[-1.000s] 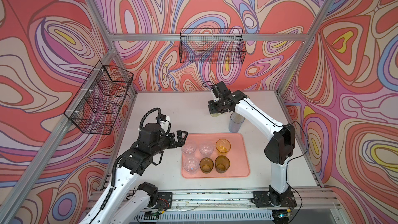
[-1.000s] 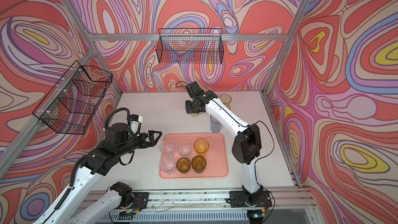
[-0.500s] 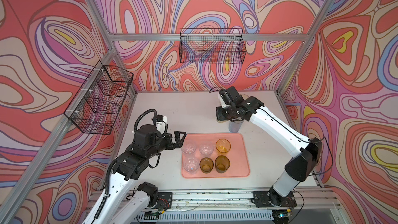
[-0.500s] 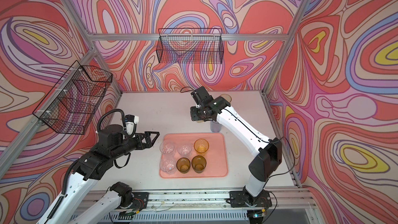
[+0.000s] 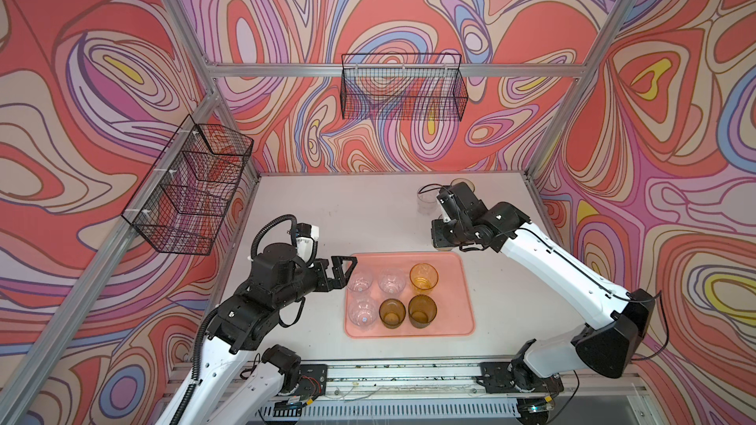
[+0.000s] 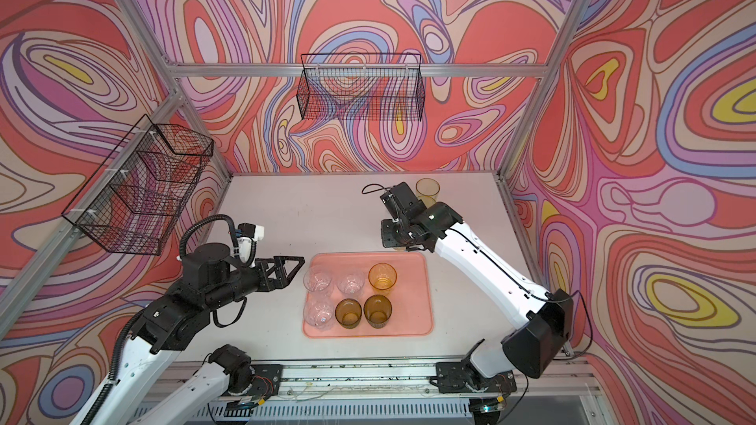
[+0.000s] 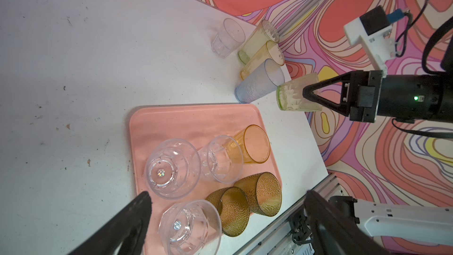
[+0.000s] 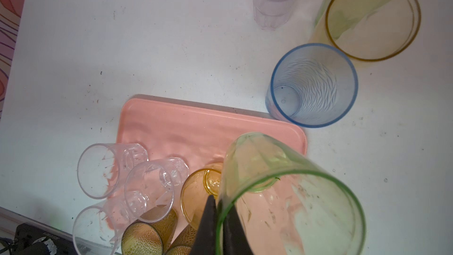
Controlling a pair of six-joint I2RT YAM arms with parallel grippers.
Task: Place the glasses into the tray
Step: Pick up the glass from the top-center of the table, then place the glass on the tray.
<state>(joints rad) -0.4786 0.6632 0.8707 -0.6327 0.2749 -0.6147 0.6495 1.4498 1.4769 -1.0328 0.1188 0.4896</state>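
My right gripper (image 8: 217, 217) is shut on the rim of a green glass (image 8: 289, 192), pinching its wall, and holds it tilted above the far right corner of the pink tray (image 8: 183, 123). In the left wrist view the same green glass (image 7: 297, 94) hangs from the right gripper's black fingers (image 7: 316, 91). Inside the tray (image 5: 454, 296) stand several glasses: three clear, one amber (image 5: 424, 278) and two olive-brown. My left gripper (image 5: 345, 269) is open and empty beside the tray's left edge, near a clear glass (image 5: 360, 282).
Behind the tray on the table stand a blue-grey glass (image 7: 259, 82), a yellow one (image 7: 263, 57), a pale green one (image 7: 257, 40) and a clear one (image 5: 425, 200). Black wire baskets hang on the back wall (image 5: 403, 91) and left wall (image 5: 188, 190).
My right arm has carried the green glass from the back of the table toward the tray's far right corner. The left arm has barely shifted and stays open.
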